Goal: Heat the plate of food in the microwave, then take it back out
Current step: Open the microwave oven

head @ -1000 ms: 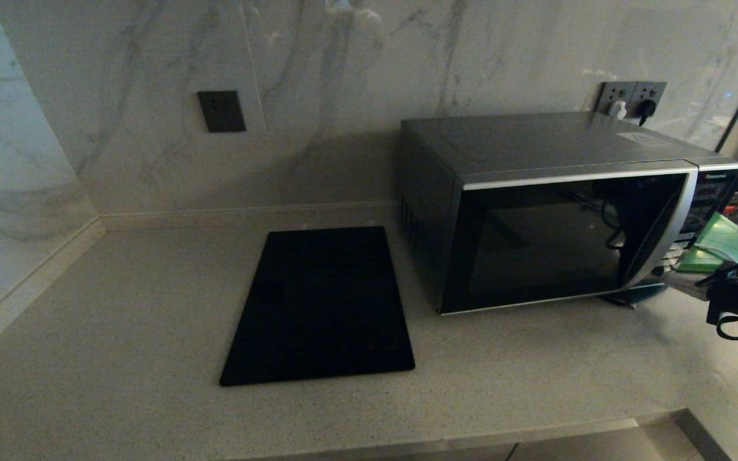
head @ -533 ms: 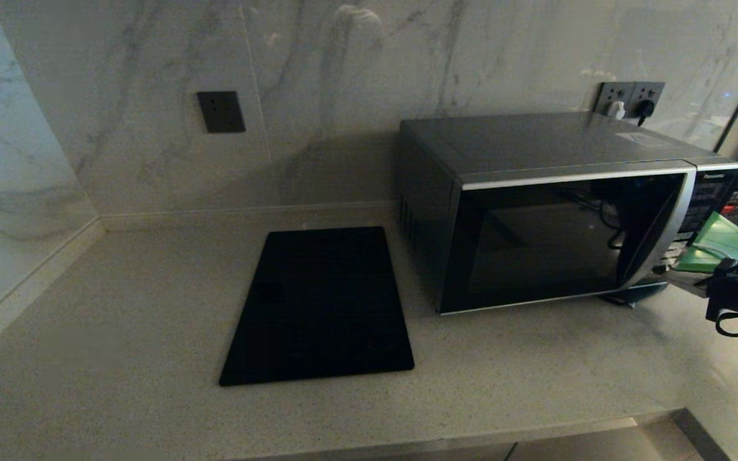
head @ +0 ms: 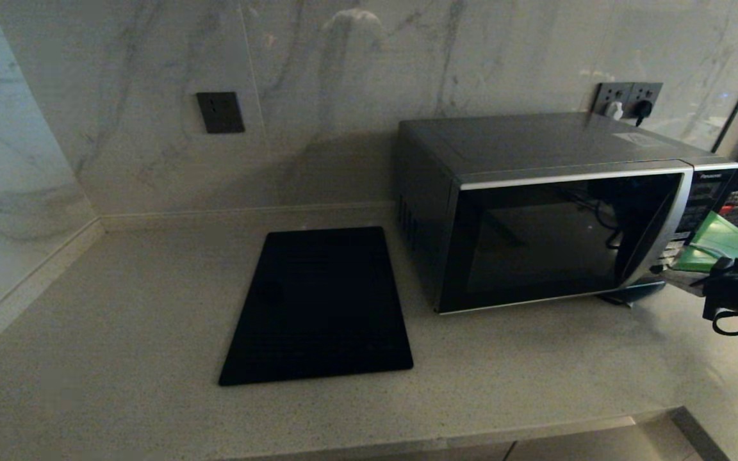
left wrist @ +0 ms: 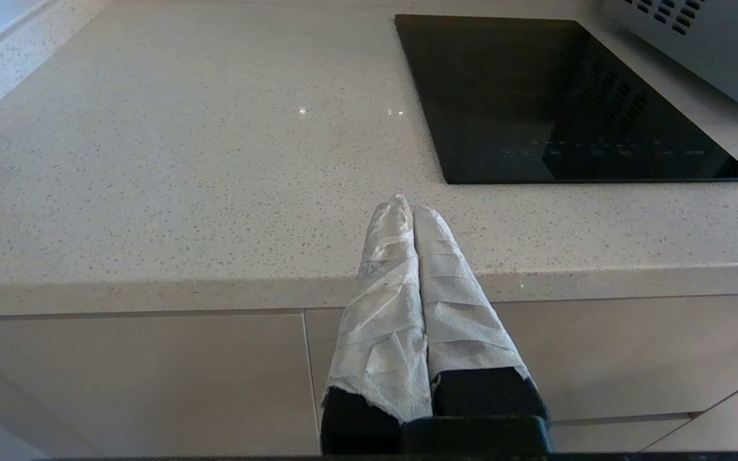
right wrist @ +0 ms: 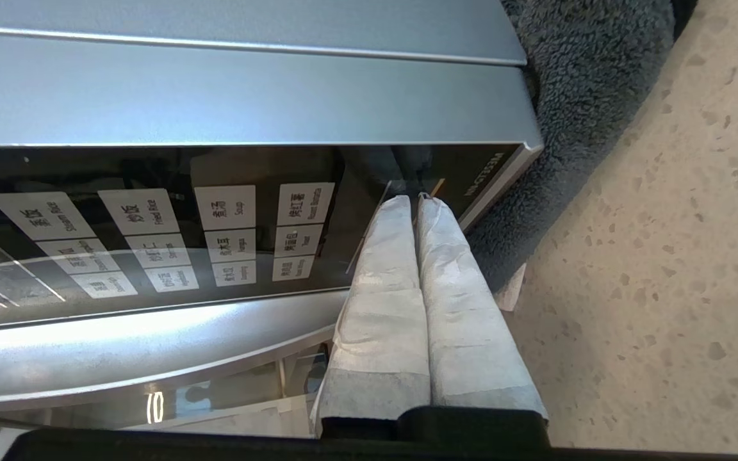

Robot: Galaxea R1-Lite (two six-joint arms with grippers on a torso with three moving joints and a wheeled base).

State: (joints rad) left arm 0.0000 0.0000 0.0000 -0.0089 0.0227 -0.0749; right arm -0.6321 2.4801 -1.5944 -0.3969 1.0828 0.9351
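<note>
Microwave (head: 555,205) sits at table (head: 119,307) rear-right, door shut, facing front, long axis left-right. Right gripper (right wrist: 417,200): jaws closed, empty, tips at button panel (right wrist: 151,237) near its end. Left gripper (left wrist: 407,208) parked over table's front edge, jaws closed, empty.

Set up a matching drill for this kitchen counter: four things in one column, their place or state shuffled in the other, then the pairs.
1. microwave
2. black cooktop panel
3. right claw
4. left claw

A. shut, tips at the button panel's lower end
B. flat on the counter, left of the microwave
C. door closed
D. shut, above the counter's front edge

Pairs: 1-C, 2-B, 3-A, 4-D
</note>
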